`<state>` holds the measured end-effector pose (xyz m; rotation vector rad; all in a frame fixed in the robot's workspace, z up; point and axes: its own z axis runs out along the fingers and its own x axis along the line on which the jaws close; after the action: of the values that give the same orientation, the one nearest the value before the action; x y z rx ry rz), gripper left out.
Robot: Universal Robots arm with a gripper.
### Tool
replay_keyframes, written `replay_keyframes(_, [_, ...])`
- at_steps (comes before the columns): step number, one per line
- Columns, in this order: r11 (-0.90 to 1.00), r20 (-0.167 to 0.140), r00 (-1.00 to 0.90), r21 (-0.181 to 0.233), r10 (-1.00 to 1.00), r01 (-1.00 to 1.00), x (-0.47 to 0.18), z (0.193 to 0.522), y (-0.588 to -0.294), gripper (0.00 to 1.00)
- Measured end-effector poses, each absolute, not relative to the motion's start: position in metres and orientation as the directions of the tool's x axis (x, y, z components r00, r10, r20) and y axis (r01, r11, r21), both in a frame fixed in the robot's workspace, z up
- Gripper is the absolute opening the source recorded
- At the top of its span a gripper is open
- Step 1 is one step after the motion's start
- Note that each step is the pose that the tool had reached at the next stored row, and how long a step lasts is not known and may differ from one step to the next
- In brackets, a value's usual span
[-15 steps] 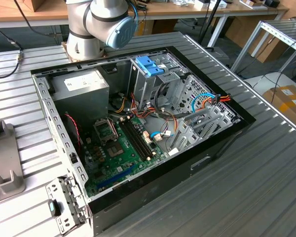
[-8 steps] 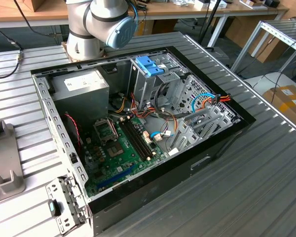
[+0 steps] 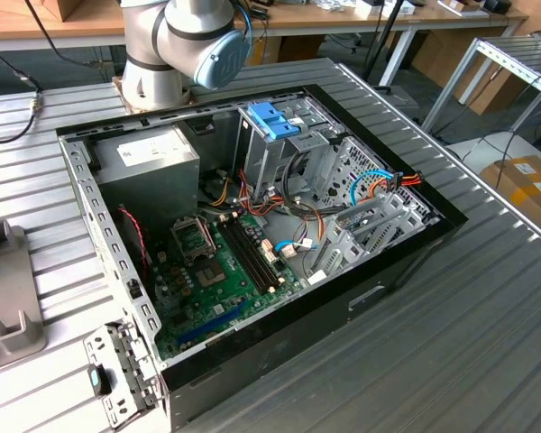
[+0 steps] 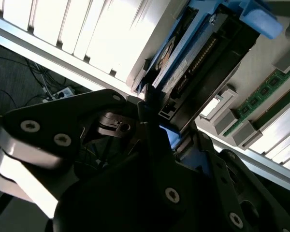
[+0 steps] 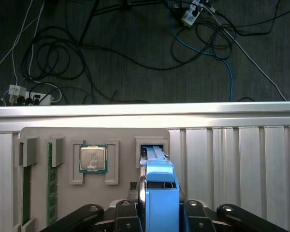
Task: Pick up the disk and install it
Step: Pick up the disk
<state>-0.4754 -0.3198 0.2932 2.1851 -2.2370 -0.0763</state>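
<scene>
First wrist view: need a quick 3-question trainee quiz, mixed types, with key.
1. True or false: the chip shares a pocket with the disk.
2. The disk's end tab is: A red, B blue, C green.
3. What lies on the dark floor beyond the table?
Key: 1 false, they sit in separate pockets; 2 B; 3 cables.

the arm [image 3: 176, 36] is seen in the exterior view as silver-grey tubular segments, one joint being closed by a round pale blue cap [image 3: 221, 56]. in the second wrist view the gripper [image 4: 157, 123] is made up of matt black links [image 4: 87, 121] fastened with round silver screws [image 4: 30, 126].
</scene>
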Motion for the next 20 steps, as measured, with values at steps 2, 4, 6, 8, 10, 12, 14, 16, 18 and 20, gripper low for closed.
replay_keyframes(2, [0.023, -0.024, -0.024, 0.044, -0.999, -0.999, -0.4754, 0.2931, -0.3198, 0.37])
replay_keyframes(4, [0.023, -0.024, -0.024, 0.044, -0.999, -0.999, -0.4754, 0.2931, -0.3197, 0.37])
replay_keyframes(6, [0.023, -0.024, -0.024, 0.044, -0.999, -0.999, -0.4754, 0.2931, -0.3197, 0.37])
replay_keyframes(8, [0.023, -0.024, -0.024, 0.044, -0.999, -0.999, -0.4754, 0.2931, -0.3198, 0.37])
replay_keyframes(10, [0.023, -0.024, -0.024, 0.044, -0.999, -0.999, -0.4754, 0.293, -0.3197, 0.37])
replay_keyframes(12, [0.023, -0.024, -0.024, 0.044, -0.999, -0.999, -0.4754, 0.293, -0.3198, 0.37])
replay_keyframes(14, [0.023, -0.025, -0.024, 0.044, -0.999, -0.999, -0.4754, 0.2936, -0.3197, 0.37])
replay_keyframes(16, [0.023, -0.025, -0.024, 0.044, -0.999, -0.999, -0.4754, 0.2965, -0.3198, 0.37])
replay_keyframes(18, [0.023, -0.025, -0.024, 0.044, -0.999, -0.999, -0.4754, 0.2982, -0.3197, 0.37])
replay_keyframes(20, [0.023, -0.025, -0.024, 0.044, -0.999, -0.999, -0.4754, 0.2996, -0.3196, 0.37])
